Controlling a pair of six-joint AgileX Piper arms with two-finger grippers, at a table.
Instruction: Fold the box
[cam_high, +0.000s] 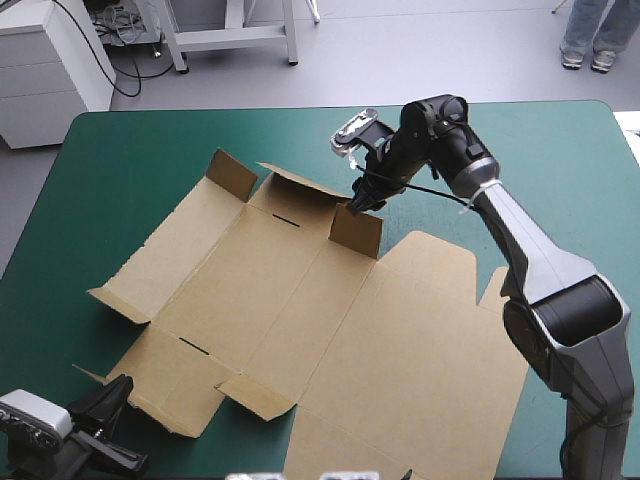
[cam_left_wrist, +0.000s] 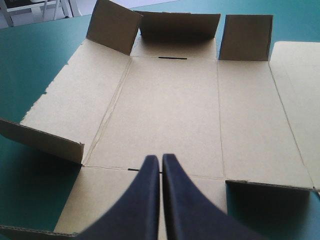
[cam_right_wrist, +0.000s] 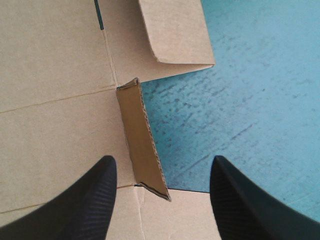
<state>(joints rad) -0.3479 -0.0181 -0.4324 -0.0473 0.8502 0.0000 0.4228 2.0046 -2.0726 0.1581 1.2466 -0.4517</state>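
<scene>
A: What's the layout?

B: The table is teal-green. The box lies on it as an open brown sheet, from the middle toward the near right. Most of it is flat, and a few flaps on the far and left sides tilt up.

A: Which one is in hand?

B: I'd say the far flap, which stands upright. The right gripper hangs just over it with its fingers spread and grasping nothing. In the wrist view the flap sits between them. I can't tell if a finger touches the board.

A: And the other?

B: The left gripper sits at the near left corner, pointing across the box. Its fingers are pressed together and empty.

A: How to do this step well?

B: Keep the flap between the fingers and press low, close to its crease, so it turns there and doesn't buckle. The sheet looks light and may slide on the cover. The left gripper could pin a flat part down.

A: Surface and room?

B: The cover looks flat and unwrinkled. There is bare table far and left of the box. On the near side the board runs out of the high view, so I can't judge the margin there.
</scene>
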